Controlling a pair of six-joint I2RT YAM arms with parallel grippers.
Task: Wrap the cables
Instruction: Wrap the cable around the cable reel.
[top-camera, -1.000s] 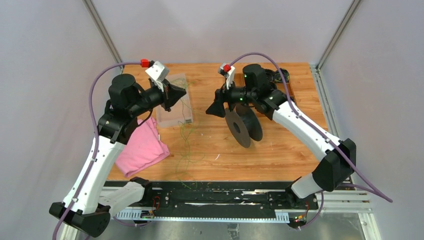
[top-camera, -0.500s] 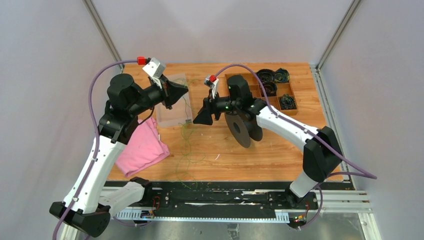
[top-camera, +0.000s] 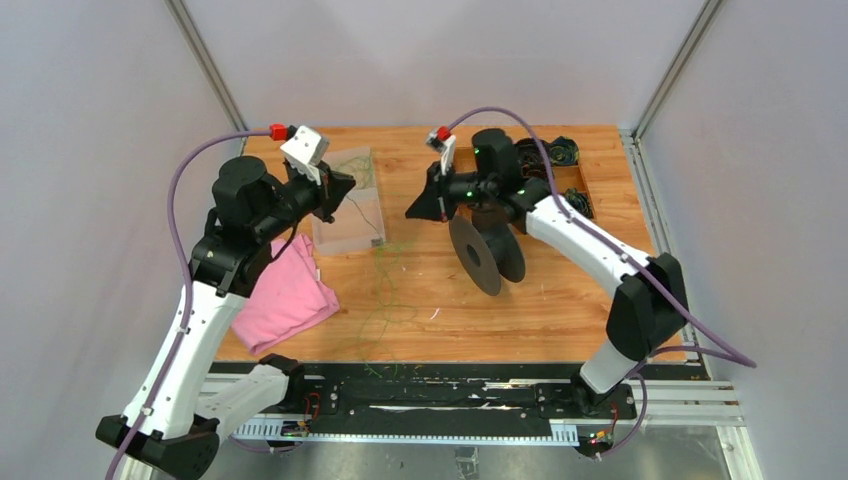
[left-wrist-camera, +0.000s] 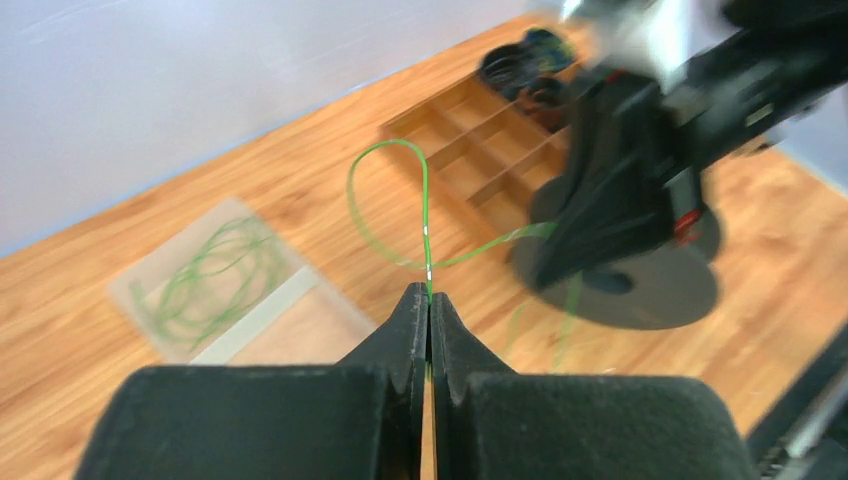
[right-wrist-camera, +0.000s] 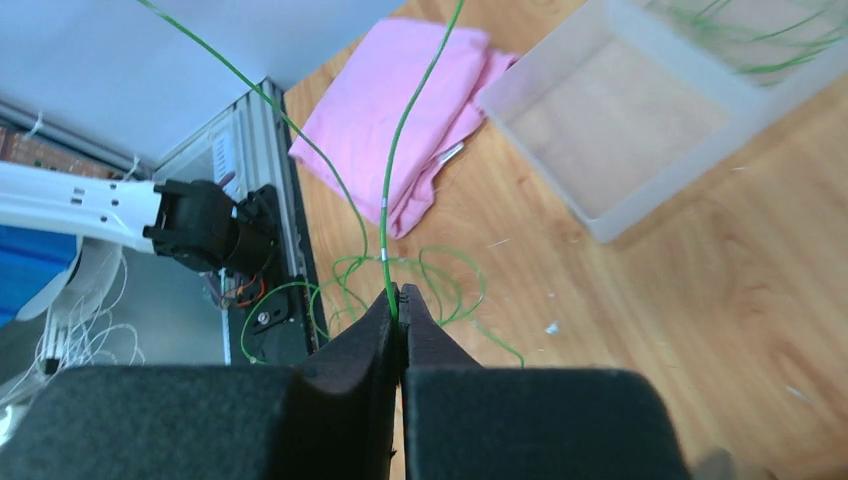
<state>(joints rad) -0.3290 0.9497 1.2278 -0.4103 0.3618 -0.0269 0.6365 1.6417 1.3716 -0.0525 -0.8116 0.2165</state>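
Observation:
The cables are thin green wires. One strand (left-wrist-camera: 425, 200) rises in a loop from my left gripper (left-wrist-camera: 428, 295), which is shut on it above the clear box. My right gripper (right-wrist-camera: 398, 300) is also shut on a green strand (right-wrist-camera: 400, 150), which runs up and away toward the left arm. From above, the left gripper (top-camera: 345, 187) and right gripper (top-camera: 412, 212) face each other across a short gap. Loose green cable (top-camera: 385, 285) trails down to the table's front edge. The big black spool (top-camera: 487, 250) stands on edge just under the right arm.
A clear plastic box (top-camera: 350, 215) with more green wire coiled in it sits at the back left. A pink cloth (top-camera: 285, 290) lies at the left. A wooden compartment tray (top-camera: 570, 185) holding black spools is at the back right.
My right gripper has shut on the green strand and pulled back to the right and away. The left gripper drew slightly left, still shut on the cable.

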